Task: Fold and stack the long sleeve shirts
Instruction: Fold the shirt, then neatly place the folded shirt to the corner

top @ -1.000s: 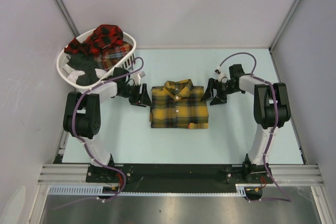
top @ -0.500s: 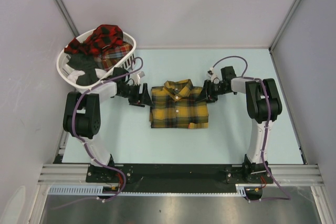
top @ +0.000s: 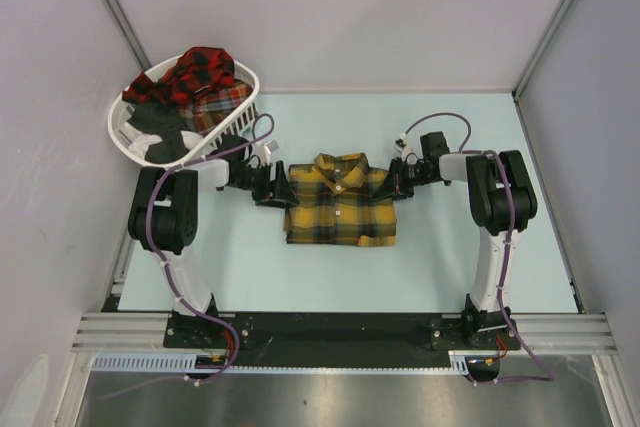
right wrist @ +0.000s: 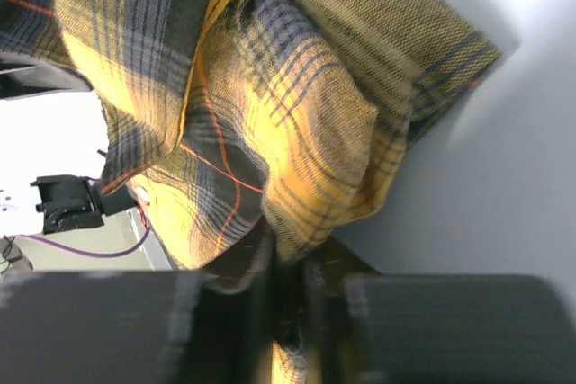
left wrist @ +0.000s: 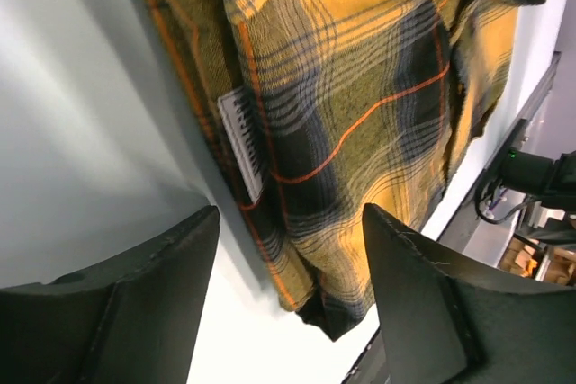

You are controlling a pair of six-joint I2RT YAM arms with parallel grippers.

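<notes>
We judge the yellow shirt [top: 340, 202] folded and being gripped for stacking; right pincer [top: 402, 177] pinches its right edge; left pincer [top: 278, 187], wide at its left edge, holds no cloth.

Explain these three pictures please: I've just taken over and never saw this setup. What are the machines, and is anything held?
The overhead picture looks down on a pale table with two robot arms bolted at its near edge: the left arm and the right arm. The other two pictures come from a camera on each wrist, looking along that arm's jaws. A folded yellow plaid shirt lies in the middle. A white basket at the far left holds red plaid shirts and dark cloth. The left jaws stand open at the shirt's edge, holding nothing. The right jaws look closed on a fold of its other edge.
</notes>
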